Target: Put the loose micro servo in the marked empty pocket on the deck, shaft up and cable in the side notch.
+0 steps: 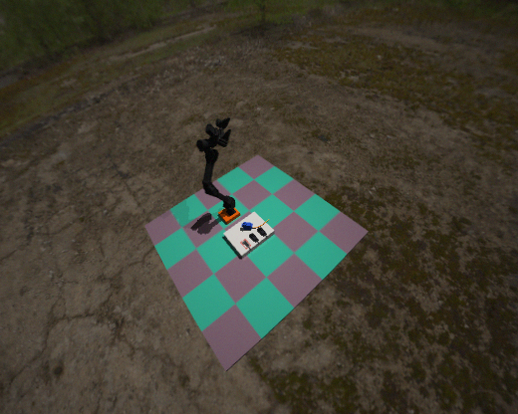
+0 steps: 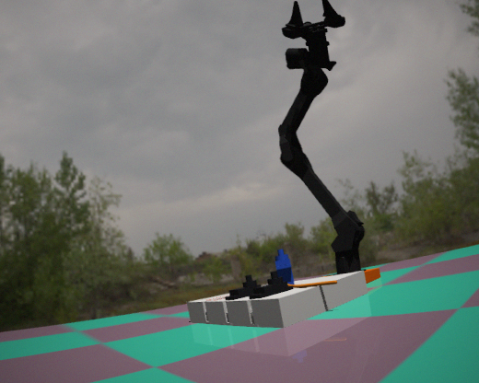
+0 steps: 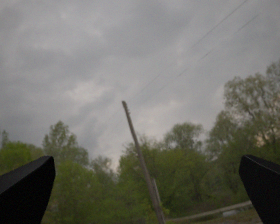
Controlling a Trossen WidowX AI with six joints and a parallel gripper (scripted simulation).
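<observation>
Your arm point(image 2: 304, 152) is raised high above its orange base point(image 1: 228, 215), with the gripper point(image 2: 314, 13) pointing skyward; its jaws are spread wide and hold nothing. In the wrist view only the two dark fingertips frame sky, trees and a leaning pole, so that camera tells you nothing of the work below. The blue micro servo point(image 1: 246, 225) is on the white deck point(image 1: 239, 238), toward its far end near the arm base, with its orange cable point(image 2: 313, 284) trailing right across the deck top. In the exterior view the servo point(image 2: 284, 267) rises taller than the black seated units point(image 2: 258, 287) beside it, which suggests it is not down in a pocket. The marked pocket point(image 1: 245, 243) shows only as a small reddish patch at the deck's near-left end. You cannot make out the servo's ears, its shaft direction or the side notch at this scale. The checkered mat point(image 1: 279, 299) carries the deck.
</observation>
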